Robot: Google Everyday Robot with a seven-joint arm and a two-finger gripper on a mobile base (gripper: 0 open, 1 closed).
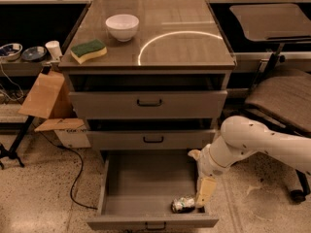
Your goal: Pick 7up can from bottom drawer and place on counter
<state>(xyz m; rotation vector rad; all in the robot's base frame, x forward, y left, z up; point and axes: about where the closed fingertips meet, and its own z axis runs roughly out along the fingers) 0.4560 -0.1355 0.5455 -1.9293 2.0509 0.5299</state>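
Three drawers; one can in the bottom drawer; one bowl and one sponge on the worktop; one end effector, just beside the can.

White rnd arm, tan gripper btm-right.

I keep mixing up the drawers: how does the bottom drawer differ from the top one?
The bottom drawer is pulled far out, grey floor exposed; the top drawer shows only its front. The bottom drawer holds the 7up can, lying at its front right with the hand just beside it; the top drawer's inside is hidden. Both are grey with a small dark handle.
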